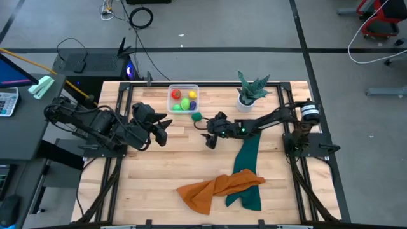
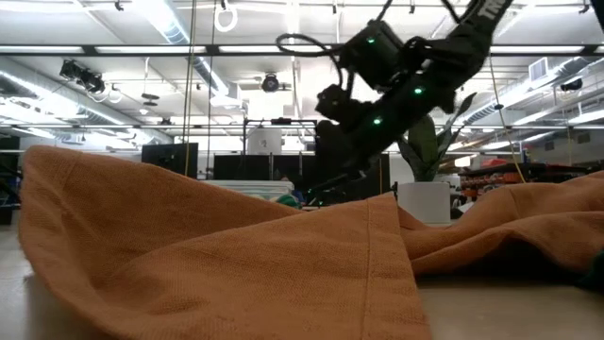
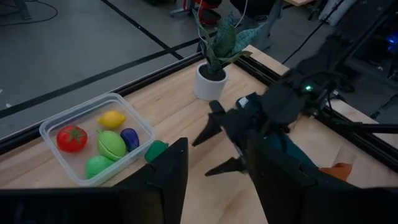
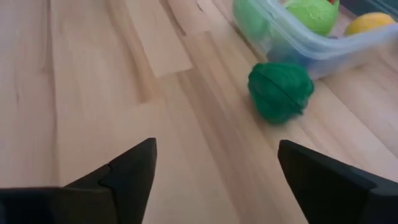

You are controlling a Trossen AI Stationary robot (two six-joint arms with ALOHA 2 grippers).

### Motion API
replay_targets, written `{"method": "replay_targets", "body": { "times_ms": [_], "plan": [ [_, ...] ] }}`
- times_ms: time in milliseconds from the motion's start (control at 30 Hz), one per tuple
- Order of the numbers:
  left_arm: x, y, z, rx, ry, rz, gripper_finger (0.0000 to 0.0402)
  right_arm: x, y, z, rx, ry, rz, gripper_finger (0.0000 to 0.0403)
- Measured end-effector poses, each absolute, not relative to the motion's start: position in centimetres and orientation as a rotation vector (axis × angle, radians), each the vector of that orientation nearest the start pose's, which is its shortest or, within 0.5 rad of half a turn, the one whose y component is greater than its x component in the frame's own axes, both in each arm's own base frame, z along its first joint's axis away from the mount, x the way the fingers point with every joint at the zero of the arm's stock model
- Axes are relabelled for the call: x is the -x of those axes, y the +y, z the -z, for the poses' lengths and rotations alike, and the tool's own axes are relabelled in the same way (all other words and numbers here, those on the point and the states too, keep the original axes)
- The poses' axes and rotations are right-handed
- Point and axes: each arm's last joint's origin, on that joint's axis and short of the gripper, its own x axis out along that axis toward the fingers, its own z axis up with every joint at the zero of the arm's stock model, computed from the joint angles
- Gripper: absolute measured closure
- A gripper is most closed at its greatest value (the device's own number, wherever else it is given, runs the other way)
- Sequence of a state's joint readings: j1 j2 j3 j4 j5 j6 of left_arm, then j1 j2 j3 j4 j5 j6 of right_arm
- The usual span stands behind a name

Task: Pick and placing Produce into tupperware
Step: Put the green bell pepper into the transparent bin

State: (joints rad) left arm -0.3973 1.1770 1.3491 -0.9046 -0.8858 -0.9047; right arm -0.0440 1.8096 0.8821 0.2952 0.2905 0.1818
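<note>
The clear square tupperware (image 1: 183, 99) sits near the table's far edge and holds the red, yellow, purple and two light green produce pieces (image 3: 102, 140). The dark green piece (image 4: 280, 91) lies on the table just outside the container's near right corner (image 1: 197, 117). My right gripper (image 1: 210, 135) is open, a little to the near right of that green piece, with nothing between its fingers. My left gripper (image 1: 162, 130) is open and waits left of centre, near side of the container.
A spiky green plant in a white pot (image 1: 247, 95) stands right of the container. An orange cloth (image 1: 213, 189) and a dark green cloth (image 1: 245, 168) lie across the near right part of the table. Bare wood lies between the grippers.
</note>
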Motion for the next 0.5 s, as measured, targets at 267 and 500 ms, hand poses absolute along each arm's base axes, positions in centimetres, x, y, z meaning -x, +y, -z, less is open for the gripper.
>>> {"method": "replay_targets", "body": {
  "times_ms": [267,500],
  "plan": [
    [-20.6,-6.2,-39.0,0.424,0.345,-0.664,0.0230,-38.8,-4.1,-14.9,-0.066,0.573,0.393,0.0060],
    [-20.6,-6.3,-39.0,0.434,0.361,-0.645,0.0230,-39.5,-5.1,-14.7,-0.041,0.654,0.472,0.0044]
  ]
}}
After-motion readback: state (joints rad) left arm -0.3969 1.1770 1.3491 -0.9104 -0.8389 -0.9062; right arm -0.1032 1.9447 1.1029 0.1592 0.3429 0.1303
